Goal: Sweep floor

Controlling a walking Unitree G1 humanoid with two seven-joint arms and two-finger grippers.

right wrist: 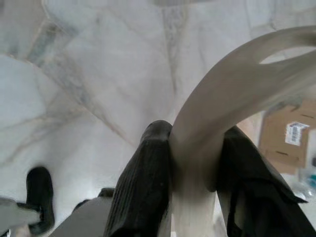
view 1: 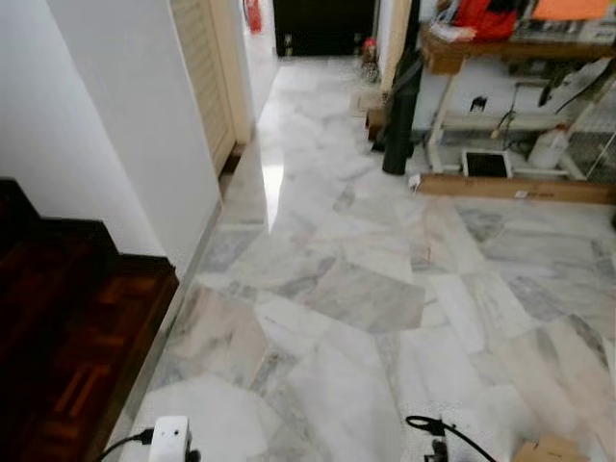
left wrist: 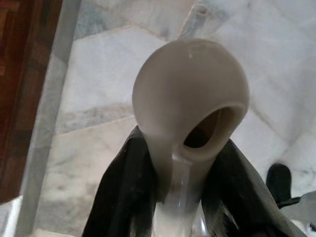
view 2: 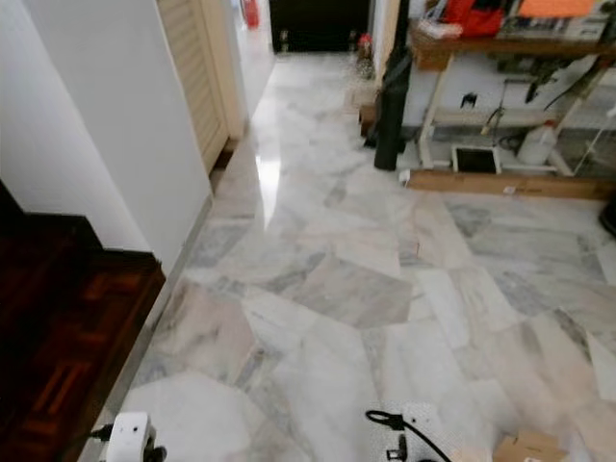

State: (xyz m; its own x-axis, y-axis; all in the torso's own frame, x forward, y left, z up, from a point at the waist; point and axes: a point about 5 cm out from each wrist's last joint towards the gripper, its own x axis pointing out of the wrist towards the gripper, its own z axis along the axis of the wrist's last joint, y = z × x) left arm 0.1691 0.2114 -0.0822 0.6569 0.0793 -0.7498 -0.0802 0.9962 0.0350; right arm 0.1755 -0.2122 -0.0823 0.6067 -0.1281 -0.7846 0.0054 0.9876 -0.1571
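My left gripper (left wrist: 182, 165) is shut on a white plastic handle (left wrist: 190, 94) whose rounded end has a hanging hole; the black fingers (left wrist: 123, 187) clamp its neck from both sides. The right gripper (right wrist: 195, 165) is shut on a curved white handle (right wrist: 232, 89), with a ribbed finger (right wrist: 143, 182) pressed to its stem. Both are held high over the grey-veined marble floor (view 1: 366, 289). The tools' working ends are hidden. A flat cardboard scrap (view 1: 549, 449) lies on the floor at the near right, also seen past the curved handle as a labelled piece (right wrist: 286, 138).
A dark wooden stair (view 1: 67, 327) and white wall (view 1: 125, 125) bound the left. A louvered door (view 1: 207, 67) lines the corridor ahead. At the back right are a cluttered wooden table (view 1: 510, 53), a black upright object (view 1: 399, 115) and a wooden plank (view 1: 515, 188). A black cable (view 1: 438, 428) hangs near.
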